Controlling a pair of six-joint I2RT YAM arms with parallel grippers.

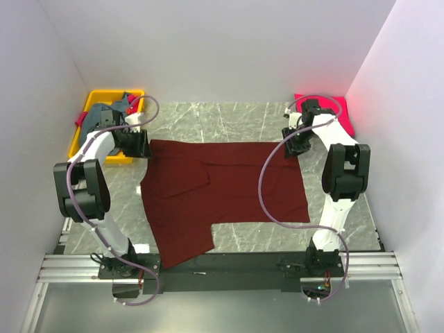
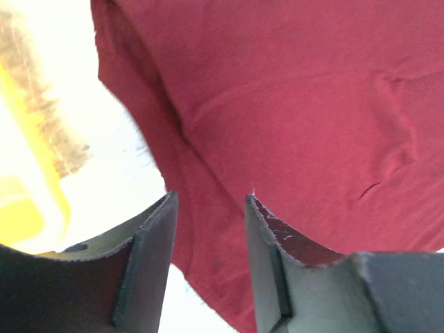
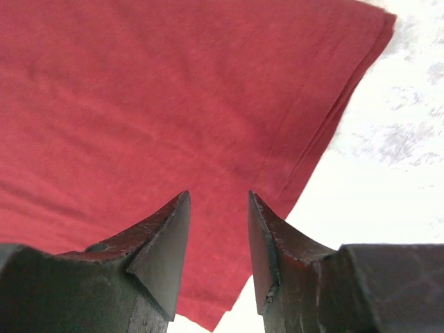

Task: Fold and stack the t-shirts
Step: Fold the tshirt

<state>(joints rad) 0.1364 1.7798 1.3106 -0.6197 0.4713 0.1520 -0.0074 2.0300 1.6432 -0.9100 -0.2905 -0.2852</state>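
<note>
Risk, left side: your left gripper (image 1: pixel 141 147) works just beside the yellow bin (image 1: pixel 104 92) at the table's (image 1: pixel 229 118) far left corner. A wide swing there could knock the bin or snag the grey-blue t-shirt (image 1: pixel 111 111) heaped in it.

Risk, centre: the maroon t-shirt (image 1: pixel 229 194) lies spread but uneven, with a crease down its middle and its near left part reaching the table's near edge. A fold started with one arm leading would likely skew the cloth or drag that part off the table.

Risk, right side: a shallow pinch at the hem may take only the top layer. The pink-red t-shirt (image 1: pixel 345 118), folded at the far right corner, lies near enough for the arm to disturb it.

Position, left: the left gripper's jaws stand parted and hold nothing. The left wrist view shows the maroon cloth's far left edge directly under and beyond them.

Position, right: the right gripper (image 1: pixel 293 147) is likewise parted and empty. It sits over the shirt's far right corner, the hem running just past its fingertips.
</note>
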